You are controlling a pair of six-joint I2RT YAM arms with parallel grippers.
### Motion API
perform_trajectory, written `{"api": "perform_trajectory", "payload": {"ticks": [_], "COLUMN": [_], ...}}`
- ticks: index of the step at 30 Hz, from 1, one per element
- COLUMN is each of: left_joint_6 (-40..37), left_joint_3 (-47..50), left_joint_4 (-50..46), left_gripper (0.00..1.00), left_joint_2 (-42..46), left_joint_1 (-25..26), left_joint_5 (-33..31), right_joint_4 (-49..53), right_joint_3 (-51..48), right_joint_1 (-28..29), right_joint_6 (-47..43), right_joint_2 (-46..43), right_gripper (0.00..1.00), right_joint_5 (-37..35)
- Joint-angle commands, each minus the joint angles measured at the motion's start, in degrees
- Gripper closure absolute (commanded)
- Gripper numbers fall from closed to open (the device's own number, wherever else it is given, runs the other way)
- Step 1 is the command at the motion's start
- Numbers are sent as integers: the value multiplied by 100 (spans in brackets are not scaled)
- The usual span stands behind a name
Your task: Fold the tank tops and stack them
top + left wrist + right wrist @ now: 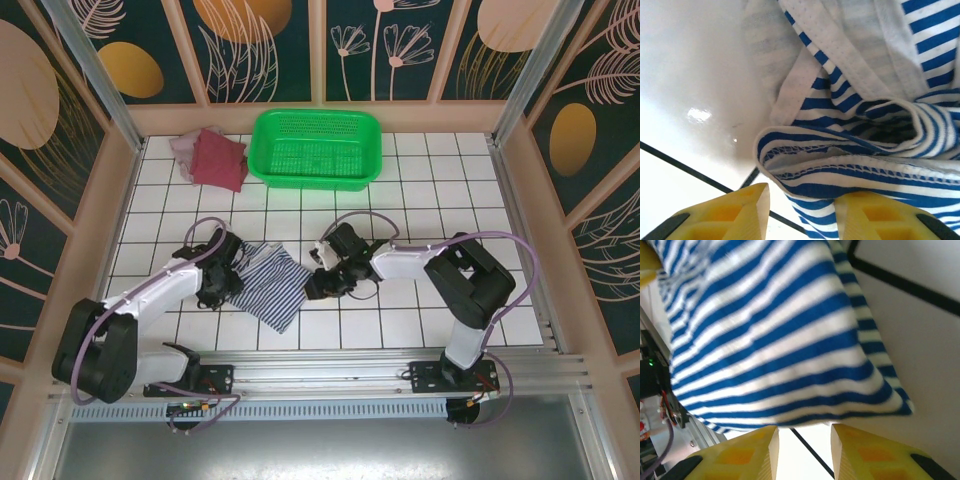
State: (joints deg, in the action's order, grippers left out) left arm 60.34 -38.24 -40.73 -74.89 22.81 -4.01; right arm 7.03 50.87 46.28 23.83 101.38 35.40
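Top external: striped tank top [272, 287] slanting near-right; left pincer [800, 212], right pincer [803, 452] agape.

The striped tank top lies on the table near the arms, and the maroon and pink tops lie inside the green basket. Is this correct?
Not quite. The top external view shows the maroon top and the pink top on the table just left of the green basket, not inside it. The striped tank top is as you say.

Bright, even light throws only soft shadows. Glare spots the glossy white tiled table [699, 115]. The blue-and-white striped cloth top [770, 340] looks blurred close-up.
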Motion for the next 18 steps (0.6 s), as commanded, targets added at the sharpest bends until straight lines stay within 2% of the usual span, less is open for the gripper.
{"api": "perform_trajectory", "payload": {"ticks": [1,6,8,12,18], "left_joint_6": [-377,19,448,1300,2553], "left_joint_3": [-357,-449,-484,-612,-265], "left_joint_4": [-501,-609,-673,-683,106], "left_gripper": [57,55,54,53,52], "left_joint_2": [-145,390,663,870,711], "left_joint_1": [-31,156,527,1308,2594], "left_joint_5": [-290,391,428,535,683], "right_joint_4": [265,372,370,533,393], "right_joint_3": [120,402,417,493,655], "right_joint_1": [-41,-425,-546,-584,-535], "right_joint_6": [-219,-66,57,73,213], "right_joint_2": [-367,-599,-494,-242,159], "right_gripper": [65,58,57,54,51], "right_joint_5": [-32,75,210,-77,7]}}
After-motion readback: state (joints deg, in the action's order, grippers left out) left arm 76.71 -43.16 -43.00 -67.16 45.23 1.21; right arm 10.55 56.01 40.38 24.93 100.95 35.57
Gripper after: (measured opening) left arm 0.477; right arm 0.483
